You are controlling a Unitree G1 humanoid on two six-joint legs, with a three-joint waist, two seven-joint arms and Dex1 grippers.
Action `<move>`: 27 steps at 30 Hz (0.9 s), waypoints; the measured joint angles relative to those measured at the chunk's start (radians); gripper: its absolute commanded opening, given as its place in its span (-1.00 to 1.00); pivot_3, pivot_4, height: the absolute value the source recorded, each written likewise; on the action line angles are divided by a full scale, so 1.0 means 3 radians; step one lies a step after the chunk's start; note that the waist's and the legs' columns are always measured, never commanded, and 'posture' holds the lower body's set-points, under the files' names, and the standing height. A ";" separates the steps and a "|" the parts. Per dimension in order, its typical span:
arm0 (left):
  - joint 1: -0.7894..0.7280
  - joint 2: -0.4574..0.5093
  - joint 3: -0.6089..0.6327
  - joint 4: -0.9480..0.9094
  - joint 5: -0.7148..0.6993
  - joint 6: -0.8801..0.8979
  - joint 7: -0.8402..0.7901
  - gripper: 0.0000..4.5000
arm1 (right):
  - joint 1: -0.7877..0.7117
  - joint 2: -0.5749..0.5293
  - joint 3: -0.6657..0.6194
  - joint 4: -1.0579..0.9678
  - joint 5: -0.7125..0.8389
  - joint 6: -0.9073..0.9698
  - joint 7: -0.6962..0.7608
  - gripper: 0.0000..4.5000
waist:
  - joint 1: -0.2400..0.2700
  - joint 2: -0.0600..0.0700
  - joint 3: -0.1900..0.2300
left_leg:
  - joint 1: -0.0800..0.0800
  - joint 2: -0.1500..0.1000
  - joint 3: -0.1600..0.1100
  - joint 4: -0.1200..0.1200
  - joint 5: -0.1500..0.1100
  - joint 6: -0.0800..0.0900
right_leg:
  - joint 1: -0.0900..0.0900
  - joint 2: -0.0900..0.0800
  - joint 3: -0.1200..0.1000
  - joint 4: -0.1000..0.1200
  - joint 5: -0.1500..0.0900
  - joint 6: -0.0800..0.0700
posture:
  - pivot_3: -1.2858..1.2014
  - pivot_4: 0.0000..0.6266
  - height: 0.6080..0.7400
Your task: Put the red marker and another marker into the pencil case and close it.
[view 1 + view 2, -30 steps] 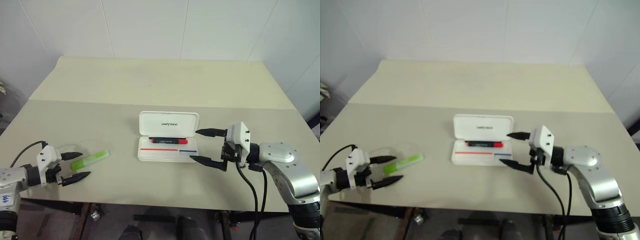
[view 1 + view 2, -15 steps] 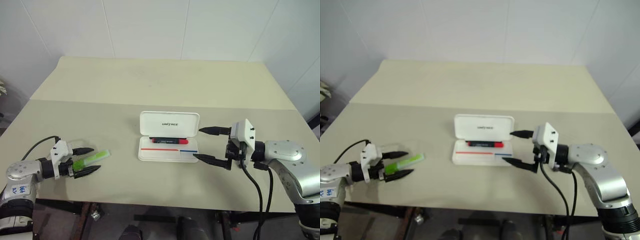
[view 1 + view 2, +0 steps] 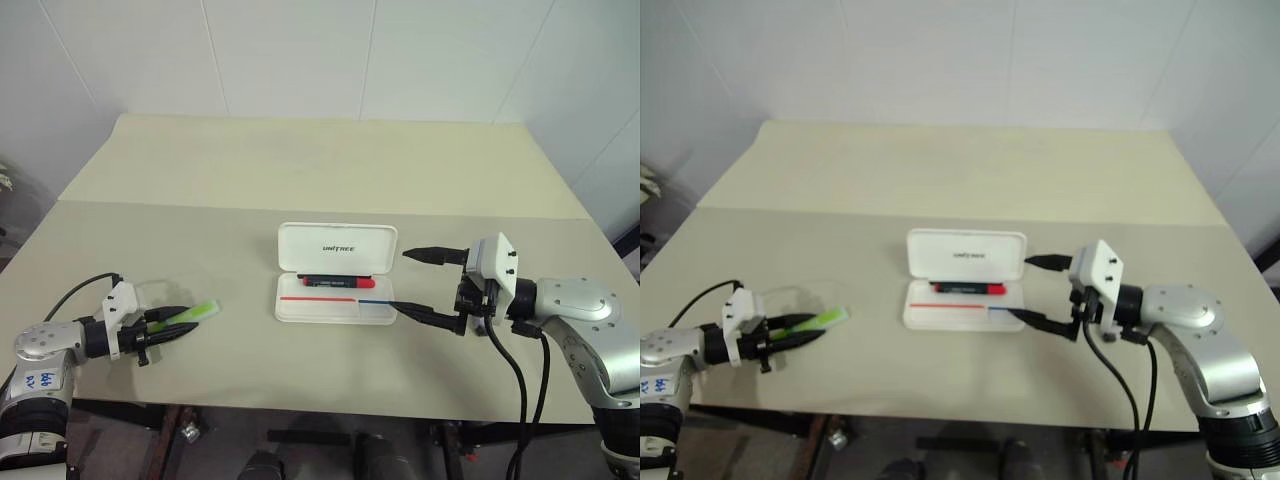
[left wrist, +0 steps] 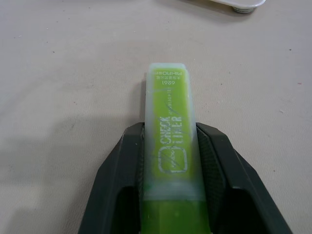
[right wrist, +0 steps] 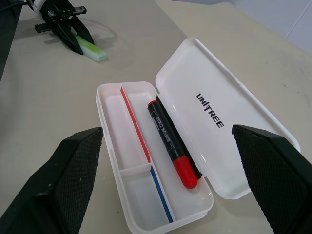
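The white pencil case (image 3: 330, 308) lies open at the table's middle, its lid (image 5: 229, 122) standing up behind the tray. The red marker (image 5: 170, 139) rests in the tray's rear compartment, along the hinge. Far to the left on the table lies another marker, a lime-green highlighter (image 3: 198, 313). My left gripper (image 3: 178, 322) is shut on its near end, black fingers (image 4: 122, 165) pressing both sides of the highlighter (image 4: 168, 105). My right gripper (image 3: 402, 281) hovers open just right of the case, with nothing between its fingers (image 5: 73, 170).
A thin black cable (image 3: 75, 292) loops from my left wrist over the table. The table's front edge runs just below both grippers. Bare tabletop separates the highlighter from the case, and more lies behind the case up to the wall.
My left gripper has slid forward around the highlighter's near end and closed on it. The right gripper stays open beside the case, almost unmoved.
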 measured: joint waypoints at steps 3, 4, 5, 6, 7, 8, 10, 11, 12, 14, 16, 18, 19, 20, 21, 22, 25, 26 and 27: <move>0.0013 -0.0009 -0.0020 -0.0144 -0.0009 0.0078 -0.0002 -0.51 | -0.0028 0.0001 0.0002 0.0059 -0.0023 -0.0023 0.0017 1.00 | 0.0004 0.0000 0.0000 | -0.0003 0.0000 0.0000 0.0001 0.0000 0.0000 | 0.0000 0.0000 0.0000 -0.0001 0.0000 0.0000 | 0.03 -0.52 1.00; 0.0014 -0.0017 -0.0037 -0.0228 -0.0014 0.0110 -0.0008 -0.51 | -0.0041 0.0003 0.0005 0.0079 -0.0026 -0.0028 0.0027 1.00 | 0.0006 0.0000 0.0000 | -0.0004 0.0000 0.0000 0.0001 0.0000 0.0000 | 0.0000 0.0000 0.0000 -0.0001 0.0000 0.0000 | 0.03 -0.52 1.00; 0.0013 -0.0023 -0.0057 -0.0342 -0.0028 0.0162 -0.0015 -0.51 | -0.0052 0.0005 0.0008 0.0084 -0.0026 -0.0049 0.0047 1.00 | 0.0005 0.0000 0.0000 | -0.0005 0.0000 -0.0001 0.0001 0.0000 0.0000 | -0.0001 0.0000 0.0000 -0.0002 0.0000 0.0000 | 0.03 -0.52 1.00; 0.0013 -0.0026 -0.0067 -0.0465 -0.0054 0.0221 -0.0021 -0.51 | -0.0064 0.0007 0.0008 0.0086 -0.0024 -0.0066 0.0069 1.00 | 0.0003 0.0000 0.0000 | -0.0005 0.0000 -0.0001 0.0000 0.0000 0.0000 | -0.0001 0.0000 0.0000 -0.0003 0.0000 0.0001 | 0.03 -0.52 1.00; 0.0009 -0.0026 -0.0078 -0.0605 -0.0076 0.0282 -0.0026 -0.51 | -0.0077 0.0011 0.0008 0.0088 -0.0017 -0.0071 0.0085 1.00 | 0.0001 0.0000 0.0000 | -0.0005 0.0000 -0.0001 -0.0001 0.0000 0.0000 | -0.0001 0.0000 0.0000 -0.0003 0.0000 0.0000 | 0.03 -0.52 1.00; -0.0001 -0.0026 -0.0091 -0.0752 -0.0108 0.0349 -0.0029 -0.51 | -0.0092 0.0027 0.0008 0.0091 0.0000 -0.0071 0.0105 1.00 | -0.0001 0.0000 0.0000 | -0.0006 0.0001 0.0000 -0.0002 0.0000 0.0000 | -0.0002 0.0000 0.0000 -0.0003 0.0000 0.0001 | 0.03 -0.52 1.00; -0.0030 -0.0026 -0.0103 -0.0943 -0.0164 0.0440 -0.0041 -0.51 | -0.0117 0.0076 0.0009 0.0091 0.0041 -0.0071 0.0126 1.00 | -0.0002 0.0000 0.0000 | -0.0006 0.0001 0.0000 -0.0003 0.0000 0.0000 | -0.0001 0.0000 0.0000 -0.0003 0.0000 0.0001 | 0.03 -0.52 1.00; -0.0046 -0.0025 -0.0113 -0.1014 -0.0189 0.0489 -0.0056 -0.51 | -0.0128 0.0095 0.0021 0.0091 0.0051 -0.0069 0.0130 1.00 | -0.0002 0.0000 0.0000 | -0.0006 0.0001 0.0000 -0.0003 0.0000 0.0000 | -0.0002 0.0000 0.0000 -0.0004 0.0000 0.0001 | 0.03 -0.52 1.00; -0.0072 -0.0025 -0.0135 -0.1098 -0.0203 0.0553 -0.0068 -0.51 | -0.0129 0.0102 0.0030 0.0090 0.0061 -0.0068 0.0137 1.00 | -0.0002 0.0000 0.0000 | -0.0006 0.0001 0.0000 -0.0003 0.0000 0.0000 | -0.0002 0.0000 0.0000 -0.0006 0.0000 0.0001 | 0.03 -0.52 1.00; -0.0182 -0.0039 -0.0230 -0.1313 -0.0215 0.0683 -0.0064 -0.51 | -0.0114 0.0106 0.0035 0.0086 0.0081 -0.0067 0.0153 1.00 | -0.0002 -0.0001 0.0000 | -0.0007 0.0000 -0.0001 -0.0002 0.0000 0.0000 | -0.0002 0.0000 0.0000 -0.0007 0.0000 0.0001 | 0.03 -0.52 1.00; -0.0324 -0.0104 -0.0300 -0.1465 -0.0223 0.0754 -0.0050 -0.51 | -0.0104 0.0120 0.0051 0.0079 0.0089 -0.0068 0.0165 1.00 | 0.0010 0.0000 0.0000 | -0.0007 0.0000 -0.0001 0.0000 0.0000 0.0000 | -0.0001 0.0000 0.0000 -0.0007 0.0001 0.0001 | 0.03 -0.52 1.00; -0.0427 -0.0162 -0.0389 -0.1497 -0.0219 0.0811 -0.0022 -0.51 | -0.0088 0.0128 0.0092 0.0076 0.0084 -0.0075 0.0165 1.00 | 0.0003 0.0000 0.0000 | -0.0007 0.0000 -0.0001 0.0000 0.0000 0.0000 | -0.0001 0.0000 0.0000 -0.0007 0.0001 0.0002 | 0.03 -0.52 1.00; -0.0452 -0.0208 -0.0439 -0.1514 -0.0209 0.0863 -0.0013 -0.51 | -0.0071 0.0139 0.0109 0.0075 0.0078 -0.0077 0.0161 1.00 | 0.0001 0.0000 0.0000 | -0.0007 -0.0001 -0.0001 -0.0001 0.0000 0.0000 | -0.0001 0.0000 0.0000 -0.0007 0.0001 0.0002 | 0.03 -0.52 1.00; -0.0476 -0.0239 -0.0496 -0.1533 -0.0203 0.0907 -0.0003 -0.51 | -0.0060 0.0149 0.0114 0.0075 0.0070 -0.0077 0.0152 1.00 | -0.0001 -0.0001 0.0000 | -0.0007 0.0000 -0.0001 -0.0001 0.0000 0.0000 | -0.0001 0.0000 0.0000 -0.0007 0.0001 0.0002 | 0.03 -0.52 1.00; -0.0518 -0.0274 -0.0600 -0.1564 -0.0183 0.0967 0.0000 -0.51 | -0.0052 0.0157 0.0119 0.0073 0.0058 -0.0078 0.0136 1.00 | -0.0005 -0.0001 0.0001 | -0.0008 0.0000 -0.0001 -0.0001 0.0000 0.0000 | -0.0002 0.0000 0.0000 -0.0007 0.0001 0.0002 | 0.03 -0.52 1.00; -0.0553 -0.0277 -0.0694 -0.1598 -0.0156 0.1014 -0.0005 -0.51 | -0.0049 0.0158 0.0119 0.0070 0.0053 -0.0078 0.0125 1.00 | -0.0007 -0.0001 0.0000 | -0.0008 0.0000 -0.0001 -0.0001 0.0000 0.0000 | -0.0002 0.0001 0.0000 -0.0007 0.0001 0.0002 | 0.03 -0.52 1.00; -0.0664 -0.0305 -0.0864 -0.1699 -0.0090 0.1169 0.0011 -0.51 | -0.0011 0.0161 0.0115 0.0057 0.0050 -0.0078 0.0087 1.00 | -0.0003 -0.0001 0.0001 | -0.0008 0.0000 -0.0001 -0.0002 0.0000 0.0000 | -0.0002 0.0001 0.0000 -0.0008 0.0001 0.0002 | 0.03 -0.52 1.00; -0.0729 -0.0343 -0.0929 -0.1729 -0.0051 0.1228 0.0038 -0.51 | 0.0019 0.0163 0.0114 0.0048 0.0049 -0.0078 0.0068 1.00 | 0.0000 -0.0001 0.0001 | -0.0008 -0.0001 -0.0001 -0.0002 0.0000 0.0000 | -0.0002 0.0001 0.0000 -0.0008 0.0001 0.0002 | 0.03 -0.52 1.00; -0.0771 -0.0370 -0.0976 -0.1745 -0.0029 0.1261 0.0061 -0.51 | 0.0032 0.0170 0.0115 0.0041 0.0049 -0.0078 0.0056 1.00 | 0.0005 -0.0001 0.0001 | -0.0010 -0.0001 -0.0001 0.0000 0.0000 0.0000 | -0.0002 0.0001 0.0000 -0.0009 0.0001 0.0002 | 0.03 -0.52 1.00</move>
